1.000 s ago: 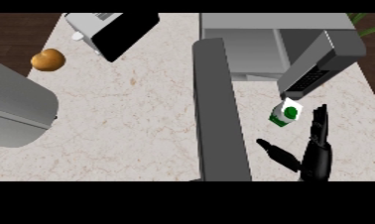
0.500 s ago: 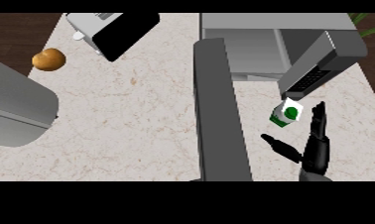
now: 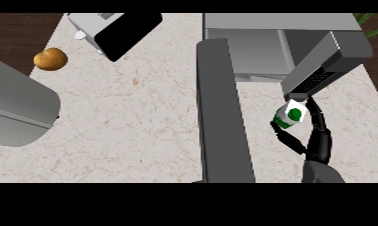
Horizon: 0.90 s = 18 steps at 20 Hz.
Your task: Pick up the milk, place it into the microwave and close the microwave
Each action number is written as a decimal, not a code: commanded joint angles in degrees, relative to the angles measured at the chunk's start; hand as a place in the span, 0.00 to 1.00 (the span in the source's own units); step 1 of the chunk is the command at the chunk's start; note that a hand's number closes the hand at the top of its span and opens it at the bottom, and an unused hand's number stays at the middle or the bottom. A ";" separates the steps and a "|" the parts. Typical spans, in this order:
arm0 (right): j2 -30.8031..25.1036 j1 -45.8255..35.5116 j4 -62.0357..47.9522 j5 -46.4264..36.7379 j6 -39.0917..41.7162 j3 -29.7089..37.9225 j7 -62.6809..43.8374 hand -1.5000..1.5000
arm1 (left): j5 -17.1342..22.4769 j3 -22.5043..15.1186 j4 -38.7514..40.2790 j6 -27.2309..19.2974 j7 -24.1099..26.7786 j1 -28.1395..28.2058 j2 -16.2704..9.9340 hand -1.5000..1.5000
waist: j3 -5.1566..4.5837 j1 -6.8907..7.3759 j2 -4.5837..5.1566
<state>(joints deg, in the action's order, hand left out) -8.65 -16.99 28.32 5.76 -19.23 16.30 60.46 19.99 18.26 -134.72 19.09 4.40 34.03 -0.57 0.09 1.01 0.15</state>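
Observation:
The milk (image 3: pixel 290 115) is a small white carton with a green label. It stands on the counter at the right, just below the microwave's (image 3: pixel 251 25) dark keypad panel (image 3: pixel 325 67). My right hand (image 3: pixel 316 142) comes up from the lower edge and wraps the carton, with its thumb against the lower left side and its fingers (image 3: pixel 317 115) up the right side. The microwave's grey cavity (image 3: pixel 255 52) faces me, and its long dark door (image 3: pixel 225 115) swings out toward me at the left of the carton. My left hand is out of sight.
A brown round food item (image 3: pixel 50 59) lies at the counter's left edge. A white appliance with a black panel (image 3: pixel 118 32) sits at the back left. A large grey rounded body (image 3: pixel 22 105) fills the left side. Bare counter (image 3: pixel 133 120) lies between it and the door.
My right hand has moved up to the milk. Its thumb has swung in against the carton's lower left and the fingers now lie along its right side. The carton stays in place.

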 commanded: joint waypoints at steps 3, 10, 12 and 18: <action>0.33 -1.04 -6.09 -2.23 0.66 0.08 12.73 1.00 | 0.91 0.72 -3.03 -0.03 -1.50 -0.06 0.51 0.00 | 0.10 0.63 0.19; -2.88 -4.96 -7.81 -4.68 4.07 -0.65 11.51 1.00 | 2.70 2.85 -2.24 -0.80 -4.28 -2.46 -1.33 0.00 | 0.09 0.43 0.24; -2.52 -6.93 -7.72 -6.00 8.25 -3.14 7.48 1.00 | 1.38 0.91 -1.42 0.80 -2.40 -1.24 0.13 0.00 | 0.05 0.58 0.15; -5.09 -7.81 -9.93 -7.64 19.83 -6.16 8.41 1.00 | 2.32 1.78 0.95 1.68 -0.33 -0.82 0.53 0.00 | 0.09 0.92 0.26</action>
<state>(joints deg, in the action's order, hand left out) -13.04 -24.23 20.11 -0.67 -7.80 11.89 63.14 21.75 20.22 -134.04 20.38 3.29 32.66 -0.72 0.09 1.86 0.34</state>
